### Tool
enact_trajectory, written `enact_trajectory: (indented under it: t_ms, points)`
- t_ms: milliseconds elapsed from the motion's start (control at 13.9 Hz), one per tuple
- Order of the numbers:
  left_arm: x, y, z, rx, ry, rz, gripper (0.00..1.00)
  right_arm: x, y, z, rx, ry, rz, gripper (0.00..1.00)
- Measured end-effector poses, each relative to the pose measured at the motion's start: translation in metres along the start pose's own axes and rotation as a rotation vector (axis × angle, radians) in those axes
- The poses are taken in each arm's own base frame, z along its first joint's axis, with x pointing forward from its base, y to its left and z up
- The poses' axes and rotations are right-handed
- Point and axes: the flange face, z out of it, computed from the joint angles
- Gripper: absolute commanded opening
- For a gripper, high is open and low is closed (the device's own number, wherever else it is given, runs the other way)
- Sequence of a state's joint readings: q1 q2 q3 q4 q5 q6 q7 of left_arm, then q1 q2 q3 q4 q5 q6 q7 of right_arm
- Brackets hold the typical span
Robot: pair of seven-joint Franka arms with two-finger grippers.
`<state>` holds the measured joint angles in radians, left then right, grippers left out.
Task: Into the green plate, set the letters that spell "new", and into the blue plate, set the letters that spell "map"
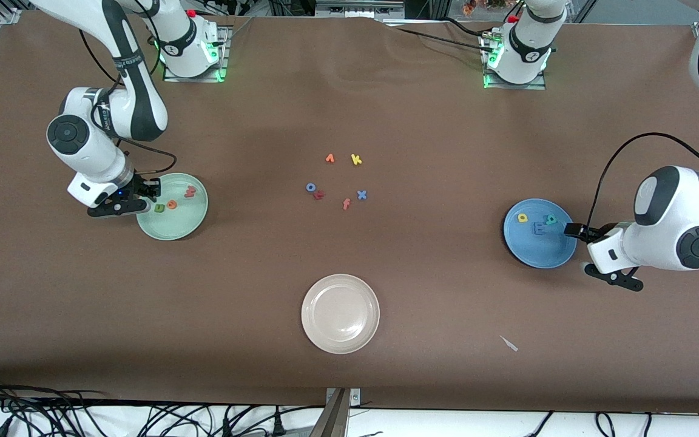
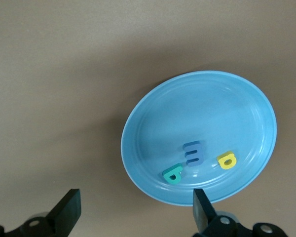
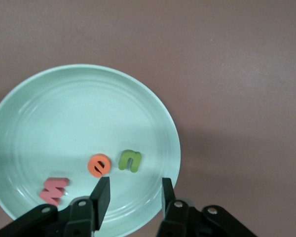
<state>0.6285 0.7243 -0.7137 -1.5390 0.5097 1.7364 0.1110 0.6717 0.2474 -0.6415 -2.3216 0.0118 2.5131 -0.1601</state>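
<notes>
The green plate (image 1: pixel 182 224) (image 3: pixel 79 113) holds the green "n" (image 1: pixel 159 208) (image 3: pixel 129 160), the orange "e" (image 1: pixel 172 204) (image 3: pixel 99 165) and the red-pink "w" (image 1: pixel 189 192) (image 3: pixel 54 190). My right gripper (image 1: pixel 146 193) (image 3: pixel 134 195) hangs open over that plate's rim, nothing between its fingers. The blue plate (image 1: pixel 543 252) (image 2: pixel 202 108) holds the blue "m" (image 1: pixel 539 228) (image 2: pixel 193 152), the yellow "a" (image 1: pixel 522 217) (image 2: pixel 227 160) and the teal "p" (image 1: pixel 550 219) (image 2: pixel 173 174). My left gripper (image 1: pixel 571 229) (image 2: pixel 135 210) is wide open and empty over the blue plate's rim.
A cream-white plate (image 1: pixel 340 314) lies nearer the front camera, mid-table. Several loose letters lie in the table's middle: an orange one (image 1: pixel 329 158), yellow "k" (image 1: pixel 356 159), blue "o" (image 1: pixel 311 187), a dark red one (image 1: pixel 319 195), salmon "f" (image 1: pixel 346 204), blue "x" (image 1: pixel 361 195).
</notes>
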Motion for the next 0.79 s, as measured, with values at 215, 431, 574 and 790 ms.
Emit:
enact_trajectory:
  t_ms: [215,431,574,790]
  points:
    - [-0.011,-0.009,-0.024,0.001,-0.05,-0.026,1.0,0.021,-0.012,-0.029,0.014,-0.046,0.023,0.52]
    - [-0.024,-0.018,-0.056,-0.033,-0.042,-0.068,1.0,0.052,-0.015,-0.088,0.023,-0.093,0.037,0.53]
    - [-0.041,-0.031,-0.074,-0.089,-0.019,-0.113,1.0,0.068,-0.014,-0.128,0.025,-0.093,0.037,0.53]
    - [-0.068,-0.05,-0.095,-0.119,-0.01,-0.172,1.0,0.082,-0.013,-0.186,0.027,-0.099,0.034,0.57]
